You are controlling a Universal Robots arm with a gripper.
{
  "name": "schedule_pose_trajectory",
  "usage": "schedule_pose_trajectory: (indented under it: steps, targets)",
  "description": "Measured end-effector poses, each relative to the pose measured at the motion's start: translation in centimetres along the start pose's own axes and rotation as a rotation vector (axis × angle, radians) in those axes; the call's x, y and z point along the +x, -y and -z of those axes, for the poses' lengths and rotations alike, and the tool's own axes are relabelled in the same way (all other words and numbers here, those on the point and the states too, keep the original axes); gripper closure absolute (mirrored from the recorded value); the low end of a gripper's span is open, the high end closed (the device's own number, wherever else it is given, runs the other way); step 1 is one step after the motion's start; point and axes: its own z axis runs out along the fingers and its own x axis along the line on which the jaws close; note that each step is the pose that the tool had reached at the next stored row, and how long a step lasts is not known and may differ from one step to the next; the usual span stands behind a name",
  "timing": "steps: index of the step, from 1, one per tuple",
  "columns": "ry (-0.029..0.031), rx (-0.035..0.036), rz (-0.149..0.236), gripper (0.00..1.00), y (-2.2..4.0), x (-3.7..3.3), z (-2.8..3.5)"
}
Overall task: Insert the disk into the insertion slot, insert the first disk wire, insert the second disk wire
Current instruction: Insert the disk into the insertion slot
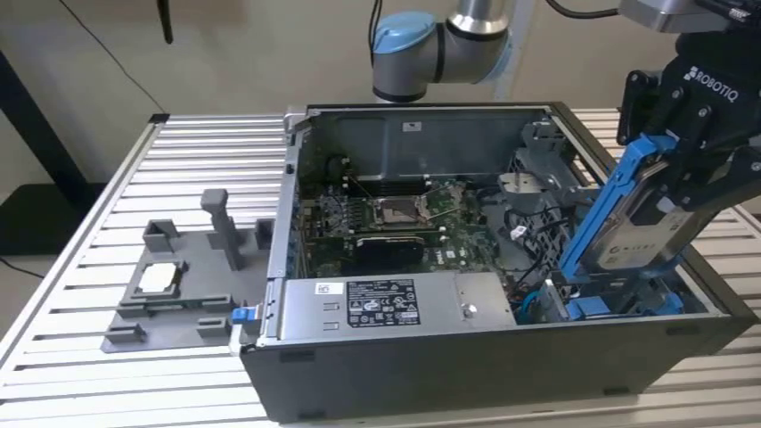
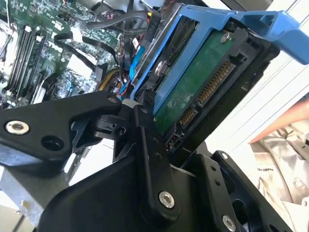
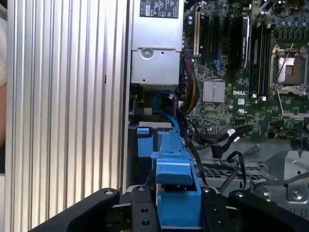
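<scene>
Right now my jaws are clamped on the disk (image 1: 636, 236), holding it by its upper end. From the exterior view I see it steeply tilted. Its blue frame (image 1: 607, 207) runs from high at the exterior view's right down and leftward into the open computer case (image 1: 393, 383).

Its lower end reaches the insertion slot (image 1: 618, 299), the grey cage bay in the case's near corner at the exterior view's right, where more blue plastic shows. How deep it sits I cannot tell, and most of the drive stands out above the case rim.

In the first wrist view the black fingers (image 3: 145, 212) sit on either side of the blue frame, pressed against it. In the second wrist view I look at the drive's underside, a green circuit board (image 2: 188, 77) with its row of gold connector contacts (image 2: 215, 84) bare.

Deeper in the case lies the motherboard (image 1: 405, 223), and along the near wall the silver power supply box (image 1: 380, 303). Loose black cables (image 1: 523, 227) lie between the motherboard and the cage. A blue cable (image 3: 166, 104) loops up just beside the power supply in the first wrist view.

The case stands on a slatted metal table (image 1: 84, 267). A grey fixture (image 1: 178, 308) sits on the table right beside the case, at the exterior view's left. The arm's blue-capped joint (image 1: 411, 45) hangs beyond the case's far wall.
</scene>
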Motion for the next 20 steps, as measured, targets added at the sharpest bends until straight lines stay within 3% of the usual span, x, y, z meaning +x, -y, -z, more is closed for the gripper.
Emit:
schedule_pose_trajectory:
  steps: [10, 17, 20]
  targets:
    - [0.0003, 0.0000, 0.000, 0.67, 0.07, -0.01, -1.78]
    - [0.0001, -0.0002, 0.000, 0.67, 0.15, 0.01, -2.66]
    - [0.0007, -0.0108, 0.000, 0.67, 0.27, 0.01, -2.63]
